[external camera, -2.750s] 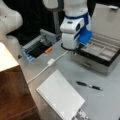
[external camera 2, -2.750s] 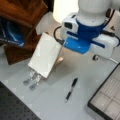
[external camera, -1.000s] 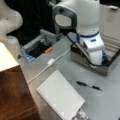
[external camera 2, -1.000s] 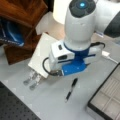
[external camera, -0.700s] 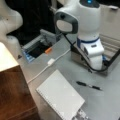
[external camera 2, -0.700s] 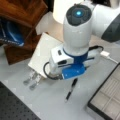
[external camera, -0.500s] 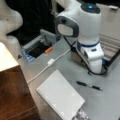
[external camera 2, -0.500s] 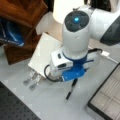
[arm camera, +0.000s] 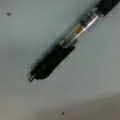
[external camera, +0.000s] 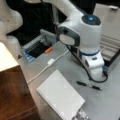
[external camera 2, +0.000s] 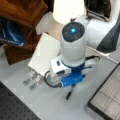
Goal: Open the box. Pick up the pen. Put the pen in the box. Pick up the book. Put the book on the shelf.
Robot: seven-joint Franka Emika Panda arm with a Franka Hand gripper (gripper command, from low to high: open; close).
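The box stands open at a front view's right, its lid raised; its grey compartmented lining shows. The pen lies on the grey table, just below my gripper, which hangs over it. In a front view the gripper covers one end of the pen. The wrist view shows the pen close up, lying diagonally, with no fingers in sight. The book lies flat beside the pen, and it shows as a white rectangle. The shelf holds nothing on its cream top.
A white cable runs across the table toward a grey tray with an orange item. Perforated metal brackets lie by the book's corner. A dark perforated mat fills a front view's bottom left.
The arm has swung away from the open box and come down over the pen. Pen, book and box have stayed in place.
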